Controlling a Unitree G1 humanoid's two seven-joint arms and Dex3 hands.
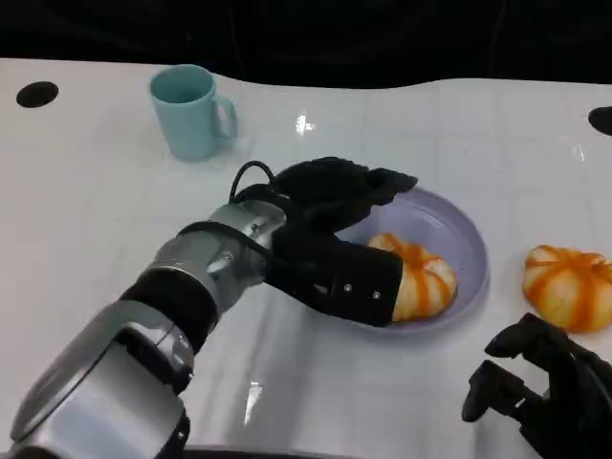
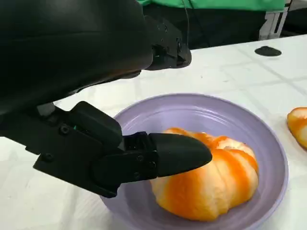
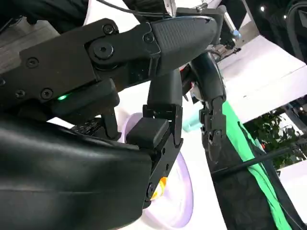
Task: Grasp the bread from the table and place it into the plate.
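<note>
The bread (image 1: 421, 279) lay in the plate (image 1: 466, 234); the left hand (image 1: 330, 234), fingers spread, was just above it. Next: withdraw clear.

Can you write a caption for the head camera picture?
Left hand just above a bread in the purple plate; another bread waits nearby.
</note>
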